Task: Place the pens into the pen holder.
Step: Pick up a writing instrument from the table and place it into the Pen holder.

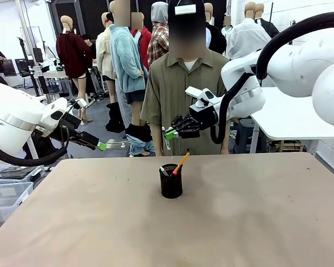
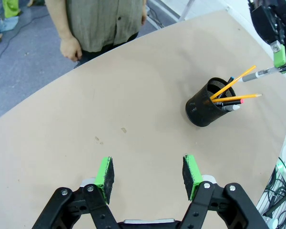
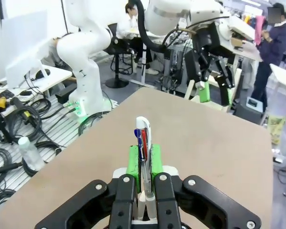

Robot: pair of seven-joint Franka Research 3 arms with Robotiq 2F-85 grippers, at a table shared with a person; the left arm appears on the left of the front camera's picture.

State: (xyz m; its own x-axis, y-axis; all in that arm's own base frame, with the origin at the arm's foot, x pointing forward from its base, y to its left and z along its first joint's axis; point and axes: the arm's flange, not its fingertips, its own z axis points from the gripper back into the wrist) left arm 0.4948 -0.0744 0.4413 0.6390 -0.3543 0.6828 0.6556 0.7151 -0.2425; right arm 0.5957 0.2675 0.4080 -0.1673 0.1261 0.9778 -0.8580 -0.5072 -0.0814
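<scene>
Both arms are glossy white with rounded, bulbous housings and a silver ring at a joint. A thick black cable loops along each arm. The left claw (image 2: 148, 177) has black linkage fingers with round silver screws and bright green pads (image 2: 105, 175). The right claw (image 3: 143, 162) is built the same, black with green pads.

Bare table (image 1: 256, 222) all round pen holder (image 1: 171, 183), pencils (image 2: 233, 86) jutting from its mouth, person (image 1: 183, 94) at far edge
</scene>
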